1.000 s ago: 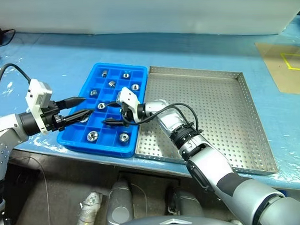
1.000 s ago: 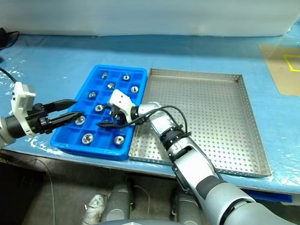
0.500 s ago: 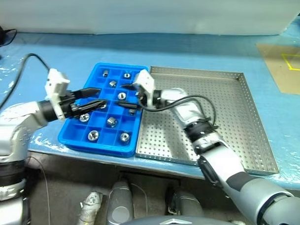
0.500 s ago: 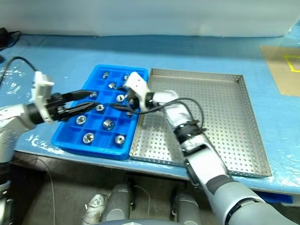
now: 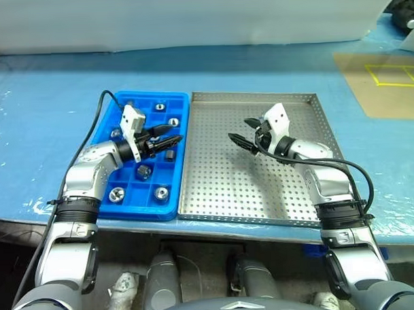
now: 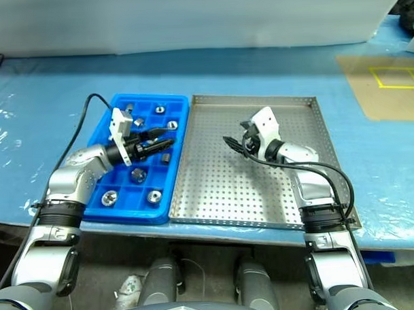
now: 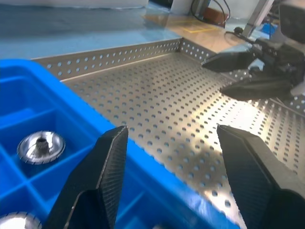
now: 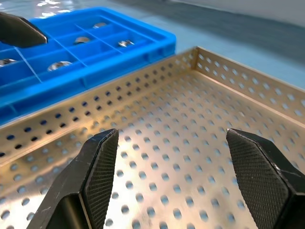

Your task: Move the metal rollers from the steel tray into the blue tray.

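Note:
The blue tray (image 5: 137, 213) lies left of the steel tray (image 5: 222, 188), the two edge to edge. Several metal rollers rest in the blue tray's compartments, such as one roller (image 5: 117, 194) at the front and another roller (image 5: 160, 107) at the back. My left gripper (image 5: 171, 134) hovers open over the blue tray's right side, pointing toward the steel tray. The left wrist view shows a roller (image 7: 41, 144) in a compartment beside its fingers (image 7: 107, 171). My right gripper (image 5: 241, 128) is open and holds nothing above the steel tray's middle, pointing left. Its fingers (image 8: 100, 171) stand wide apart over the perforated floor (image 8: 190, 124).
A brown board (image 5: 381, 81) marked with a yellow tape square lies at the back right on the blue-covered table (image 5: 48, 99). A white wall runs along the back. The table's front edge passes just below both trays.
The camera view has shifted. My right gripper has swung from over the blue tray to over the steel tray. My left gripper has come in from the tray's left to above its right side.

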